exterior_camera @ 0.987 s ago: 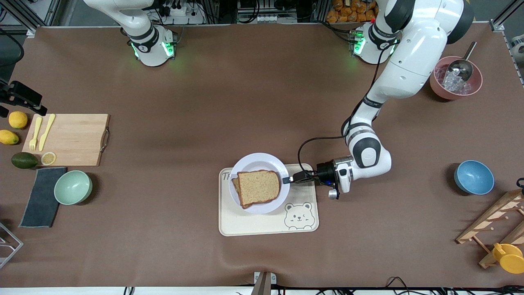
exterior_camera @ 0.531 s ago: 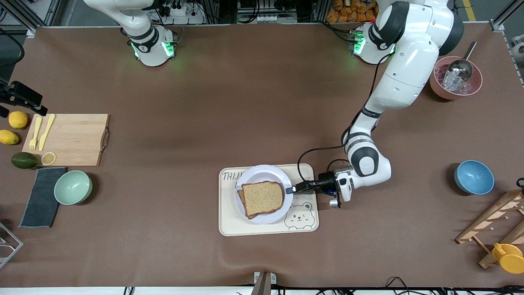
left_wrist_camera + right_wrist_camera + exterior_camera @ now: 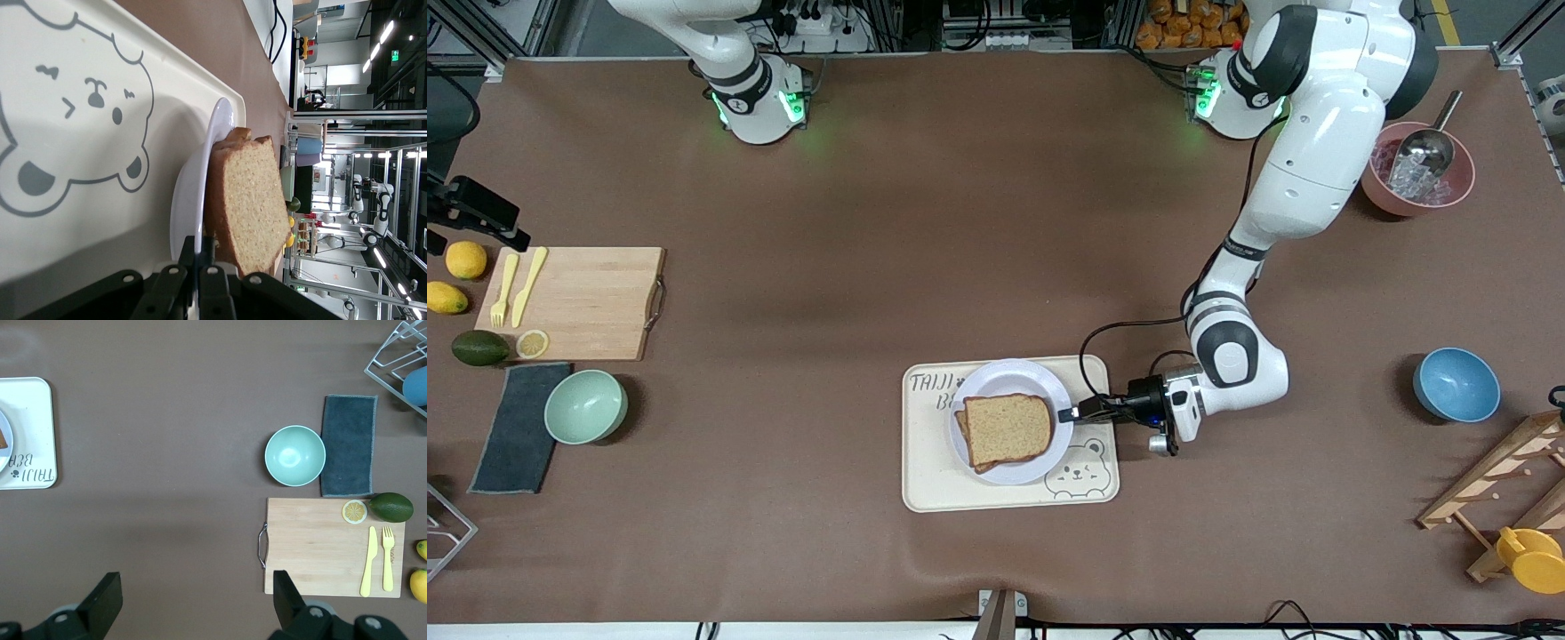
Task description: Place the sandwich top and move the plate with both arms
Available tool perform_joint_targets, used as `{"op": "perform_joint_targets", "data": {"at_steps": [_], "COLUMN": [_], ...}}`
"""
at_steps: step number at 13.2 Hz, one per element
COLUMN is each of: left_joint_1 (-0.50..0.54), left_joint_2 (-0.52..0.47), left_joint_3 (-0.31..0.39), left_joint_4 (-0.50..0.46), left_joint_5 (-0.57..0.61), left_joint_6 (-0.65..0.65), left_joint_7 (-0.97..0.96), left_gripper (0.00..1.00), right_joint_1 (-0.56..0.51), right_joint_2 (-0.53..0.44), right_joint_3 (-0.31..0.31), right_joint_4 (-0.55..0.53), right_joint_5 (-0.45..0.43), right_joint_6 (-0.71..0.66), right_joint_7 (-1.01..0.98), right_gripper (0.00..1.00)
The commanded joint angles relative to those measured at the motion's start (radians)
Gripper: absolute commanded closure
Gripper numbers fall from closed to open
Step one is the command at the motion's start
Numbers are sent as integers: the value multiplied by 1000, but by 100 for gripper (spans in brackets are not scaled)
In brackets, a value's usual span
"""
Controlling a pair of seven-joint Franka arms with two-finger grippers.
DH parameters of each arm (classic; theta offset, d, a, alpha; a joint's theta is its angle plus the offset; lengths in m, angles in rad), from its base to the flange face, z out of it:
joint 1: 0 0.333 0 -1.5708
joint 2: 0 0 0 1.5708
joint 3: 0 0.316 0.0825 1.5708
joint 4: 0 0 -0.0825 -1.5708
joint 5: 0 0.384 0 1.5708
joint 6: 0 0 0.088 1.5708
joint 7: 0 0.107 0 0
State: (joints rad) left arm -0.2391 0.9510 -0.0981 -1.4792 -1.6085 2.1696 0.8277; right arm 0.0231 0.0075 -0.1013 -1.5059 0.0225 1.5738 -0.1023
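From high up you look steeply down on the whole table (image 3: 871, 222), arm bases along the frame's top. Your left wrist camera sits very low and close, skimming the tray (image 3: 80, 220) toward the plate (image 3: 193, 200). Your right wrist camera hangs high, facing straight down; the tray (image 3: 27, 433) at its left edge is shared with both other views.

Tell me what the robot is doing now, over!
Left gripper shut on the plate rim, over the tray. Sandwich top sits on the plate. Right gripper open, waiting high. Nothing blocking.
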Motion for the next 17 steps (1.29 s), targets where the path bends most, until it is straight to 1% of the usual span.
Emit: {"op": "perform_joint_targets", "data": {"at_steps": [1, 5, 6, 7, 8, 10, 12, 17], "left_joint_1": [0, 32, 40, 43, 43, 49, 64, 72], "left_joint_2": [-5, -5, -6, -6, -6, -18, -43, -176], "left_joint_3": [8, 12, 12, 14, 14, 15, 18, 18], "left_joint_4": [17, 11, 8, 8, 10, 4, 4, 2], "left_joint_5": [50, 128, 133, 159, 180, 214, 307, 559], "left_joint_6": [-4, -4, -8, -8, -8, -8, -13, -31], "left_joint_7": [-24, -22, -24, -28, -38, -90, -172, -470], "left_gripper": [100, 100, 75, 25, 0, 0, 0, 0], "right_joint_1": [-5, -6, -5, -5, -8, -6, -5, -6], "right_joint_2": [-6, -6, -6, -4, -4, -4, -4, 0], "right_joint_3": [6, 5, 5, 5, 5, 5, 5, 5], "right_joint_4": [-7, -7, -5, -5, -5, -5, -5, -5], "right_joint_5": [-1, -1, -3, -3, -3, -1, -3, -3], "right_joint_6": [9, 8, 8, 8, 9, 12, 12, 12], "right_joint_7": [18, 18, 18, 18, 16, 18, 18, 18], "right_gripper": [0, 0, 0, 0, 0, 0, 0, 0]}}
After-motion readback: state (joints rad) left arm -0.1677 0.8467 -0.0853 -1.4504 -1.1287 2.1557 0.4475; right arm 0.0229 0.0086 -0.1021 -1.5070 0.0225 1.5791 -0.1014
